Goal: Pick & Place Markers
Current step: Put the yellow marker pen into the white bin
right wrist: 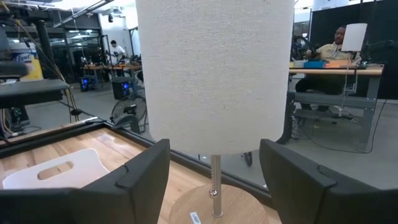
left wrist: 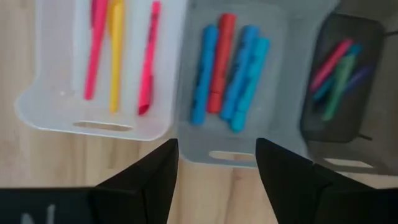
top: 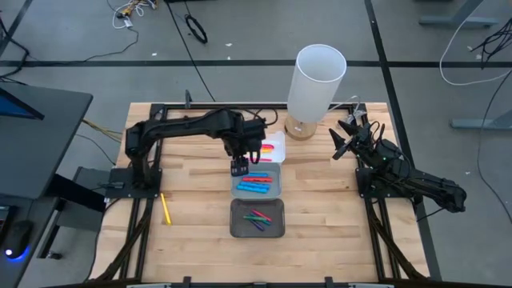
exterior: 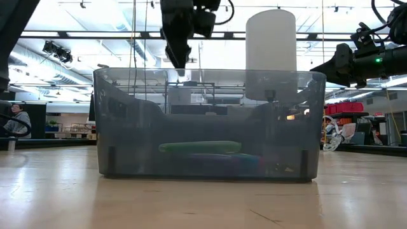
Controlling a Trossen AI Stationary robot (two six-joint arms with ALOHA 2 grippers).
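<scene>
Nearest me on the table, the dark tray [top: 258, 218] holds green, pink and purple markers [top: 258, 218]. One yellow marker [top: 166, 209] lies loose on the wood, well to the left of the trays. Behind the dark tray, the grey tray [top: 258, 185] holds blue markers [left wrist: 245, 75] and a red one. I see the left gripper [top: 240, 167] above its left edge, fingers spread, empty. Farther, the white tray [left wrist: 99, 115] holds pink and yellow markers. The right gripper [top: 344, 140] waits beside the lamp [top: 318, 82], fingers spread, empty.
</scene>
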